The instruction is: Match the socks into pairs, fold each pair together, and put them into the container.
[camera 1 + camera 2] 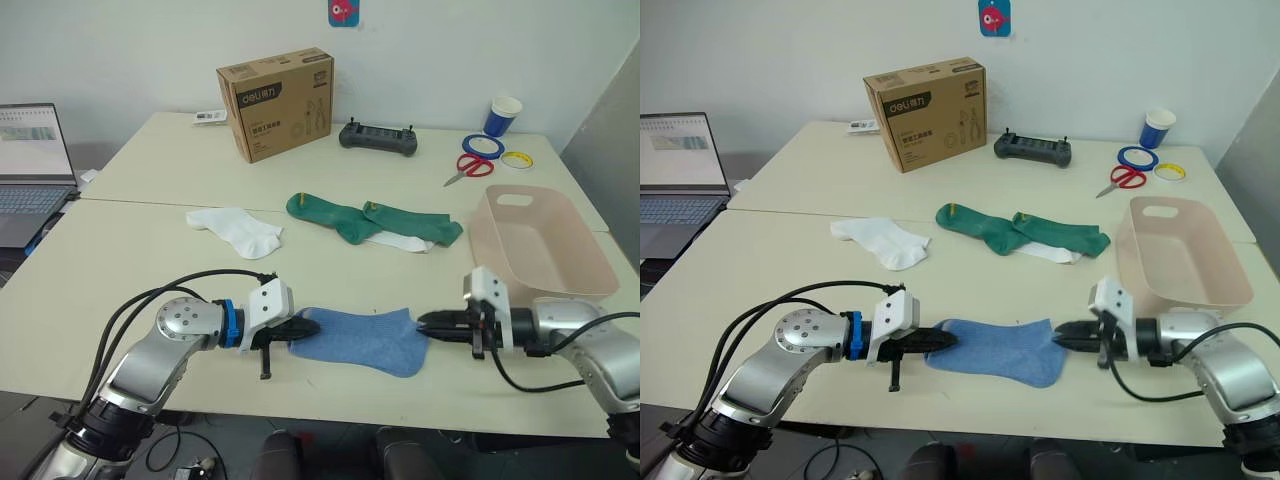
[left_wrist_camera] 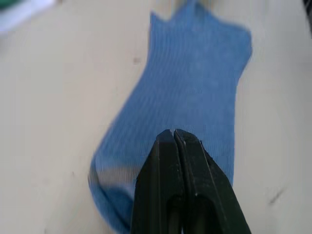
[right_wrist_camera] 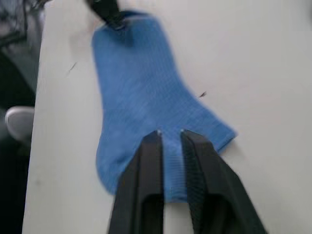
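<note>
Two claws at blue sock (image 1: 362, 338), lower centre: left claw (image 1: 312, 326) closed on toe; right claw (image 1: 424, 323) slightly parted over cuff.

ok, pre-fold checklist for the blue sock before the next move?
1. Left pincer at the toe end of the blue sock, fingers shut: ok.
2. Right pincer at the cuff end, fingers slightly apart: grip not ok yet.
3. Two blue socks stacked, or only one: cannot tell.
4. Sock lying flat on the table: ok.
5. Pink container within view, nothing in it: ok.
6. Green socks and white sock apart from the blue one: ok.
</note>
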Tool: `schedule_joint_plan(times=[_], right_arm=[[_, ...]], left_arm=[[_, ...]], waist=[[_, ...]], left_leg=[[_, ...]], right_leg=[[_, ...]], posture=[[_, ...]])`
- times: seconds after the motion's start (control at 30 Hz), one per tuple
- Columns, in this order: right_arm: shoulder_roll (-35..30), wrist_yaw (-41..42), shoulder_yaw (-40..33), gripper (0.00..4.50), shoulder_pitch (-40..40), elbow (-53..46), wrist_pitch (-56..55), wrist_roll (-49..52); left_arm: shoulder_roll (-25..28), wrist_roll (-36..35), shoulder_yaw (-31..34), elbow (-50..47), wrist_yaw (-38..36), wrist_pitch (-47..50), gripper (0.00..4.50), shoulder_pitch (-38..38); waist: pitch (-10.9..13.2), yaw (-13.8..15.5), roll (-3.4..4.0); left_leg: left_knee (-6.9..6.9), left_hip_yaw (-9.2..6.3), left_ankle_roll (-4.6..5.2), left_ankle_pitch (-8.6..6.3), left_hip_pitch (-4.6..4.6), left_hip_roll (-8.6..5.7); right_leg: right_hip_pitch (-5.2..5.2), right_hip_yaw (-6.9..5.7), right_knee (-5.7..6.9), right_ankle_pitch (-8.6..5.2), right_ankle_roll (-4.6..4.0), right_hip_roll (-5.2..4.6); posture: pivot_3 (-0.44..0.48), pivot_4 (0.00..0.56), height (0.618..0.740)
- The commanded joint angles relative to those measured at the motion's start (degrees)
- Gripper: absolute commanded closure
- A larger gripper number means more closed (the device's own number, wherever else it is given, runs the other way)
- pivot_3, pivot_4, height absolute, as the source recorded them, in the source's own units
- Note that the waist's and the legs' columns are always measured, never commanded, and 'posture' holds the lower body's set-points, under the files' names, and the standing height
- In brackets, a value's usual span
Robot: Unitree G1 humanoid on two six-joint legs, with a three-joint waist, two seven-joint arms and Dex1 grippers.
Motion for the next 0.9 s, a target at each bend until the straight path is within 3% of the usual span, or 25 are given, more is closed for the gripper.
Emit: schedule_joint_plan(times=[0.03,0.07,0.17,0.27,0.43,0.47,0.53,0.83,0.9], right_arm=[[-0.5,-2.1,-2.6,2.45,-0.3,0.2,4.3,2.1],[-0.3,-3.0,-3.0,2.08,-0.4,0.2,5.7,2.7],[-0.7,-3.3,-2.2,0.99,-0.4,-0.8,10.2,4.2],[-0.2,-6.1,0.8,0.00,-0.6,-0.7,14.7,3.1],[1.3,-6.2,3.2,0.00,-0.8,-3.8,21.9,7.3],[1.7,-6.4,3.7,0.19,-0.8,-4.0,22.3,7.3],[1.9,-6.8,4.2,0.64,-0.7,-4.2,22.4,7.2],[2.8,-7.6,0.0,3.93,-4.3,4.5,25.8,9.5],[3.1,-7.2,-1.3,4.45,-5.8,6.6,27.7,11.3]], left_arm=[[-0.2,-4.5,4.4,-4.5,1.3,2.3,4.50,0.3],[0.2,-5.4,4.9,-5.3,1.0,3.2,4.50,0.6],[2.8,-9.6,7.5,-9.2,-1.1,6.3,3.91,3.0],[4.2,-10.8,8.6,-11.0,-0.9,7.2,2.95,4.5],[3.4,-9.3,8.7,-11.4,1.5,5.7,1.31,4.7],[3.5,-9.5,8.7,-11.6,1.5,5.7,0.98,4.8],[3.7,-10.0,8.6,-11.9,1.4,6.0,0.96,5.1],[3.6,-9.2,8.1,-10.9,1.8,3.9,0.96,6.9],[3.5,-9.1,7.8,-11.0,1.8,3.6,0.96,7.0]], waist=[[0.0,0.0,0.00],[0.0,0.0,0.00],[0.0,-0.2,0.01],[0.0,-0.1,0.00],[0.0,-0.1,-0.01],[0.0,-0.1,-0.01],[0.0,-0.1,0.00],[0.0,-0.1,0.00],[0.0,-0.1,0.00]], left_leg=[[-0.01,-0.02,0.00,0.00,0.00,0.00],[-0.03,-0.02,0.00,0.00,0.00,0.01],[-0.04,-0.01,0.00,0.00,0.01,0.04],[-0.03,-0.02,0.00,0.00,0.01,0.04],[-0.01,0.01,0.00,0.00,0.01,0.03],[-0.02,0.00,0.00,0.00,0.01,0.03],[-0.04,-0.03,0.00,0.00,0.01,0.06],[-0.03,0.02,0.00,0.00,0.01,0.04],[-0.04,0.02,0.00,0.00,0.00,0.04]], right_leg=[[0.00,-0.01,0.00,0.00,0.00,0.00],[-0.01,-0.01,0.00,0.00,0.00,0.02],[-0.04,0.01,0.01,-0.01,0.01,0.05],[-0.04,0.00,0.01,-0.02,0.03,0.05],[-0.02,0.03,-0.02,-0.04,0.06,0.03],[-0.02,0.01,-0.04,-0.04,0.06,0.04],[-0.02,-0.01,-0.04,-0.04,0.06,0.08],[-0.03,0.02,-0.06,-0.04,0.06,0.06],[-0.03,0.03,-0.07,-0.04,0.05,0.06]], posture=[[0.000,0.150,0.740],[0.000,0.150,0.740],[0.000,0.150,0.740],[0.000,0.150,0.740],[0.000,0.150,0.740],[0.000,0.150,0.740],[0.000,0.150,0.740],[0.000,0.150,0.740],[0.000,0.150,0.740]])
